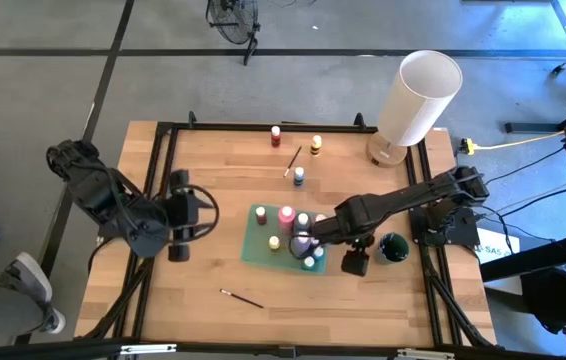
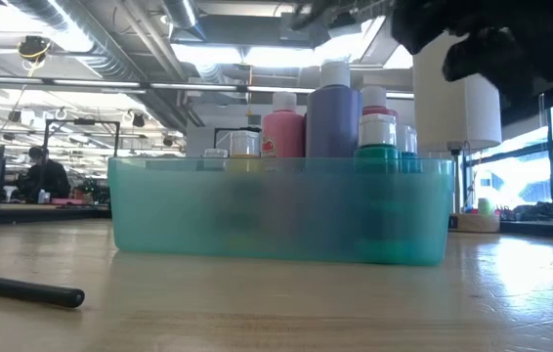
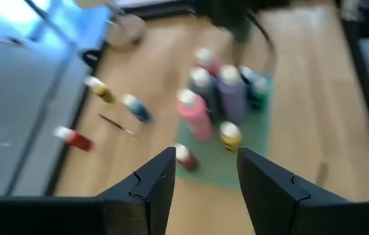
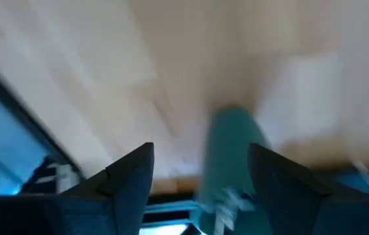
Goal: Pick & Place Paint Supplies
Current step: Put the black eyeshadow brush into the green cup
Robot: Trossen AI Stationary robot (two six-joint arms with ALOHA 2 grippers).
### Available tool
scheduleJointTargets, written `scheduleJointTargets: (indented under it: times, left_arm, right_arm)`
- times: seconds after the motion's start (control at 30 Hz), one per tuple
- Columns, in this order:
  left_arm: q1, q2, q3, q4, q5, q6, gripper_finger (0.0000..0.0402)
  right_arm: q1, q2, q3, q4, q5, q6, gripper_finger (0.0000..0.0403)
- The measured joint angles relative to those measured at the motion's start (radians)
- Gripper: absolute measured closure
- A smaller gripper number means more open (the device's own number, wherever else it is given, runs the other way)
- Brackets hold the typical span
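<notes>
A teal tray in the middle of the table holds several small paint bottles, among them a pink one, a purple one and a green one. A red bottle, a yellow one and a blue one stand loose on the far half of the table, beside a thin brush. A second brush lies near the front edge. My right gripper is just right of the tray, open, its fingers close to the dark green cup. My left gripper hovers left of the tray, open and empty. My right gripper points steeply down by the cup, which shows between the parted fingers. A gap shows on one side. The view is blurred, so I cannot tell whether the other finger touches the cup.
A tall white cylinder stands at the far right corner. A dark green cup sits right of the tray, under my right arm. Bare wood lies left of the tray and along the front.
</notes>
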Motion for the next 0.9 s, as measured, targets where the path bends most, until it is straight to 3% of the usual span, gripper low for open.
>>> scheduleJointTargets:
  times: [0.1,0.33,0.57,0.7,0.9]
  left_arm:
    - [-0.002,0.002,0.0,0.0,0.095,-0.007,0.0242]
    - [-0.045,0.003,0.0,-0.043,0.248,-0.12,0.0242]
    - [-0.154,0.084,-0.001,-0.159,0.252,-0.251,0.0242]
    - [-0.199,0.165,-0.043,-0.155,0.253,-0.215,0.0242]
    - [-0.207,0.306,-0.093,-0.154,0.267,-0.228,0.0242]
  right_arm:
    - [0.0,-0.035,0.021,-0.108,0.113,0.066,0.0155]
    - [0.071,-0.22,0.225,-0.06,0.354,0.174,0.0155]
    - [0.208,-0.358,0.379,0.131,0.592,0.094,0.0155]
    - [0.259,-0.4,0.38,0.225,0.657,-0.01,0.0155]
    - [0.317,-0.39,0.379,0.277,0.627,-0.065,0.0155]
